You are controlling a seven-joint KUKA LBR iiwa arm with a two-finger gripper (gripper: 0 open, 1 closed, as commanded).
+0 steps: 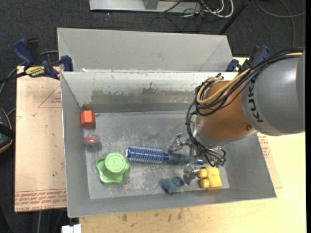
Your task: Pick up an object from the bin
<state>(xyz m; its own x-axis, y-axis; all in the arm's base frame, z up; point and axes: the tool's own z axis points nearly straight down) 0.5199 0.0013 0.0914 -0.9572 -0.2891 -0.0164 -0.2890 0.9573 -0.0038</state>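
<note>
gripper sits low in the near right part of the bin, orange wrist cover and cable loops above it. Metal fingers are spread, one on each side of the dark handle end of a blue brush. Can't tell if they actually touch the handle.

Nearest the front wall: a blue-grey lump, soft-looking and irregular, just beside the near finger. Right of it is a yellow block, hard plastic, boxy with small studs (close to the finger, contact unclear).

Front left: green lid, glossy plastic, scalloped flower outline with a round raised centre.

The brush lies flat across the middle, a ribbed blue cylinder with bristles, handle end pointing right into the gripper.

Further back left: a small pinkish translucent piece, then an orange-red cube by the left wall, near the back corner.

Bin floor is scuffed grey sheet metal.
</note>
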